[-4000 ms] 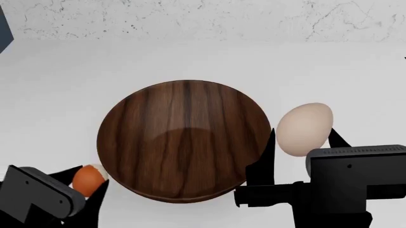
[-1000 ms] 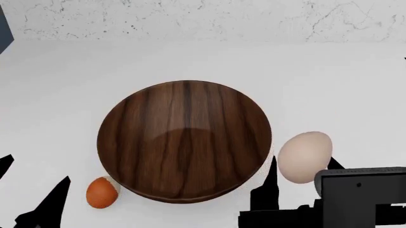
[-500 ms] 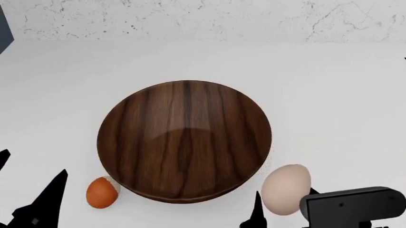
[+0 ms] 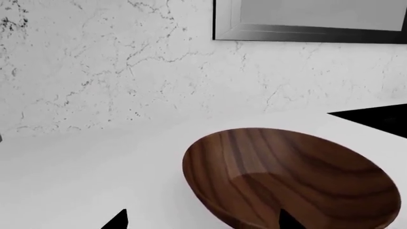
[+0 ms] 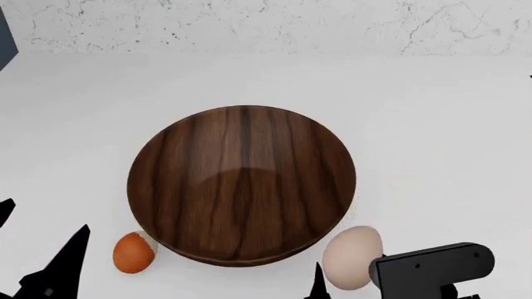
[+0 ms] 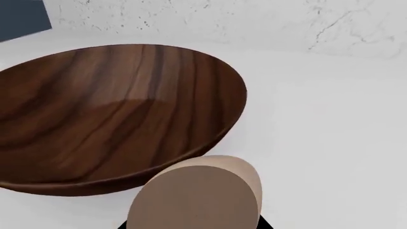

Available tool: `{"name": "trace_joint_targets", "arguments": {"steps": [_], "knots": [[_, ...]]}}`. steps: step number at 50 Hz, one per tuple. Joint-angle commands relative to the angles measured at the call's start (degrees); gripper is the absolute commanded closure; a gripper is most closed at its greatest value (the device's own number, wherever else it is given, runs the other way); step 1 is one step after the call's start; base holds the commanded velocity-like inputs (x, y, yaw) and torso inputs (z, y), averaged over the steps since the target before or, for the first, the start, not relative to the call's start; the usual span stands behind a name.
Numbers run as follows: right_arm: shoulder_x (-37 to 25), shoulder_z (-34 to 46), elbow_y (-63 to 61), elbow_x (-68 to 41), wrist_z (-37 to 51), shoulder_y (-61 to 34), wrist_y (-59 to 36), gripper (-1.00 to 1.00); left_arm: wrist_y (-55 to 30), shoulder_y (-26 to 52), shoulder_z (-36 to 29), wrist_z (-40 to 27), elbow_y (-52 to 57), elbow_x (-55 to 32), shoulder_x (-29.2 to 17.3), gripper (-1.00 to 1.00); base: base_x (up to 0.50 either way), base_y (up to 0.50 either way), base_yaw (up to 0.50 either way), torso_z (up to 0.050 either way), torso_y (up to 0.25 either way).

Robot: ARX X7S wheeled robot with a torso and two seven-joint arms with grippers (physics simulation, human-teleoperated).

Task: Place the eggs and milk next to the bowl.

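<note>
Pale egg point(image 5: 352, 265) shifted nearer bowl point(image 5: 241, 185), smooth beige-pink shell

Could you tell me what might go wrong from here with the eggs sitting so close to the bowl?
The right gripper holds the beige egg almost against the bowl; lowering carelessly could knock the rim. Once released, it may roll. The orange egg lies near the left gripper, which could nudge it.

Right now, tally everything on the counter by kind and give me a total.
Eggs: 2, the orange-brown egg lying free and the pale beige egg at the right pincer.
Wooden bowls: 1, the dark brown bowl.
Milk cartons: 0 in view.
Total: 3.
</note>
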State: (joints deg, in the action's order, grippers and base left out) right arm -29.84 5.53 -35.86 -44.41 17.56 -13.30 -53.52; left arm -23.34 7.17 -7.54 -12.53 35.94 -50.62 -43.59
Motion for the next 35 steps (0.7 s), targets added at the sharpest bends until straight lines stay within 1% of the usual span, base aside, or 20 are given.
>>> {"name": "trace_joint_targets", "arguments": {"steps": [1,11,35], "knots": [[0.5,2.1,2.1,2.4,-1.8,-1.4,0.2,1.00,0.6,-0.5,-0.3,0.4,-0.6,0.7,0.2,-1.00,0.00,0.00,0.00,0.000,0.000],[1.4,4.0,5.4,4.1,-2.9,-2.2,2.0,1.00,0.8,-1.0,-0.1,0.1,-0.5,0.7,0.1,-1.00,0.00,0.00,0.00,0.000,0.000],[2.2,5.2,8.7,5.3,-4.2,-2.1,4.7,1.00,1.8,-1.3,-0.2,0.8,-2.0,1.6,0.4,-1.00,0.00,0.00,0.00,0.000,0.000]]}}
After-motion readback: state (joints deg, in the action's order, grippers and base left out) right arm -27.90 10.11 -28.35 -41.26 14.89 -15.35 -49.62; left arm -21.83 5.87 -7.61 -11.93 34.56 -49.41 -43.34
